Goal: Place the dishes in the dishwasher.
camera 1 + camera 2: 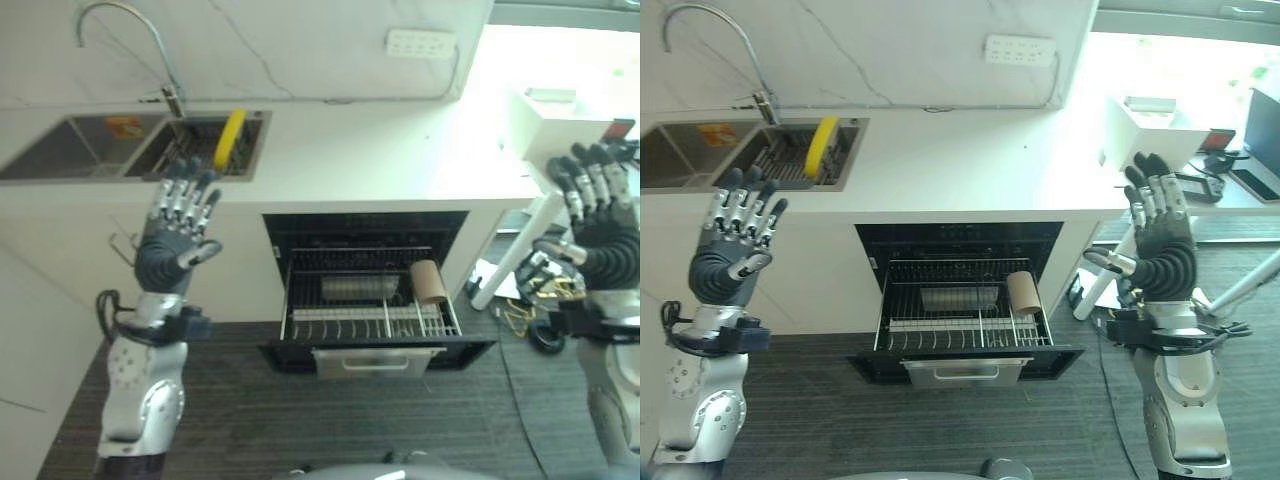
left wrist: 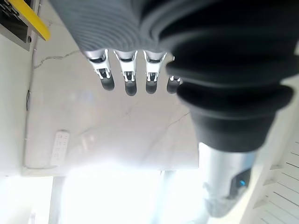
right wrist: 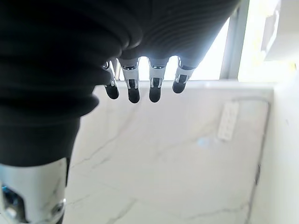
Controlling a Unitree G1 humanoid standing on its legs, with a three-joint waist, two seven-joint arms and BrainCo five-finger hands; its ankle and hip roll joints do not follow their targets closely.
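A sink (image 1: 700, 155) was set into the white counter (image 1: 970, 165) at the far left, with a curved tap (image 1: 715, 40) above it and a yellow plate (image 1: 821, 146) standing on edge in the sink's right basin. The left hand (image 1: 732, 245) was raised in front of the cabinet face below the sink, fingers (image 2: 128, 77) straight and spread, holding nothing. At centre, under the counter, the dishwasher (image 1: 965, 300) stood open with its wire rack (image 1: 960, 325) pulled out; a metal bowl (image 1: 958, 297) lay in the middle of the rack and a brown cup (image 1: 1023, 292) lay on its side at the rack's right end. A white socket strip (image 1: 1020, 49) was fixed to the marble wall (image 1: 900, 50) above the counter. The right hand (image 1: 1160, 240) was raised to the right of the dishwasher, well apart from it, fingers (image 3: 155, 84) straight and spread, empty. Behind it stood a white table (image 1: 1240, 195).
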